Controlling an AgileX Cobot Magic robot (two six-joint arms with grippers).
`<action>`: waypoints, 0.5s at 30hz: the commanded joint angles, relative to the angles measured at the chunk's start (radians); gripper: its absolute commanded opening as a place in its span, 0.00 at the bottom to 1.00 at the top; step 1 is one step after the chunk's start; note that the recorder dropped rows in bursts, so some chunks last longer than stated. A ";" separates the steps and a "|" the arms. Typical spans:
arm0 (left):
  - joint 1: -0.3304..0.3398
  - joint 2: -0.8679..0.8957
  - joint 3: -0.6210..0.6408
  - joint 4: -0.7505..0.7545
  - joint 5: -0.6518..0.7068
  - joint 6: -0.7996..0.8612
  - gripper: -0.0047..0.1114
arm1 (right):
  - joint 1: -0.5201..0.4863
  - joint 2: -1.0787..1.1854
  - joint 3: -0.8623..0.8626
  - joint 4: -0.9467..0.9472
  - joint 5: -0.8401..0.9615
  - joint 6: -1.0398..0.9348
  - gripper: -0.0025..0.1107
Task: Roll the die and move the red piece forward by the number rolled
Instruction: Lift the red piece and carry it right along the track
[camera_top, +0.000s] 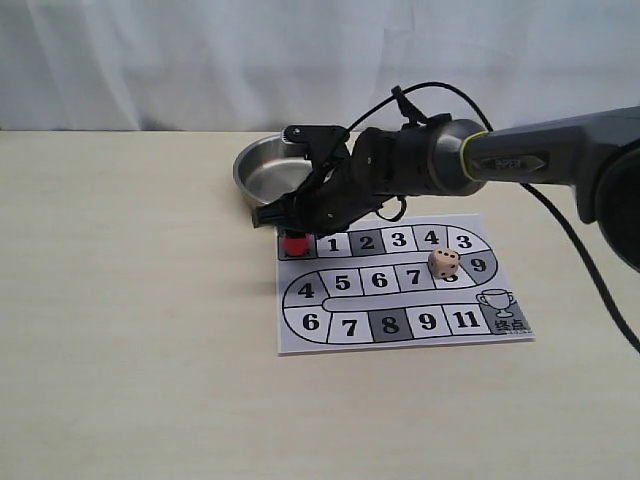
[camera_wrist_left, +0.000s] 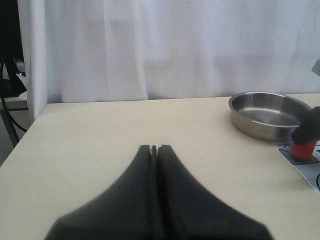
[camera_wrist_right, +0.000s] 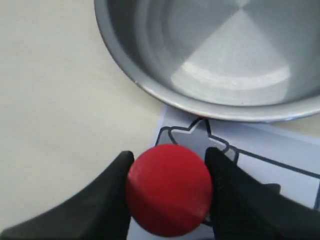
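The red piece (camera_top: 294, 243) stands on the start square at the board's (camera_top: 427, 321) top left corner. My right gripper (camera_top: 293, 230) reaches down over it, and in the right wrist view its two black fingers press on both sides of the red piece (camera_wrist_right: 169, 189). The beige die (camera_top: 444, 263) rests on the board's middle row, next to square 9, with dark pips showing. My left gripper (camera_wrist_left: 154, 148) is shut with nothing in it, well above bare table, far from the red piece (camera_wrist_left: 303, 150). That gripper is out of the exterior view.
A steel bowl (camera_top: 272, 170) sits on the table just behind the board's start corner, close to my right gripper; its rim (camera_wrist_right: 165, 97) is right beyond the piece. A white curtain hangs behind the table.
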 joint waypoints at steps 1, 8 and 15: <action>-0.002 -0.002 0.003 -0.002 -0.009 -0.004 0.04 | 0.000 -0.071 0.000 -0.088 0.064 -0.008 0.06; -0.002 -0.002 0.003 -0.002 -0.009 -0.004 0.04 | -0.049 -0.108 0.000 -0.195 0.133 0.016 0.06; -0.002 -0.002 0.003 -0.002 -0.009 -0.004 0.04 | -0.073 -0.108 0.000 -0.197 0.142 0.020 0.06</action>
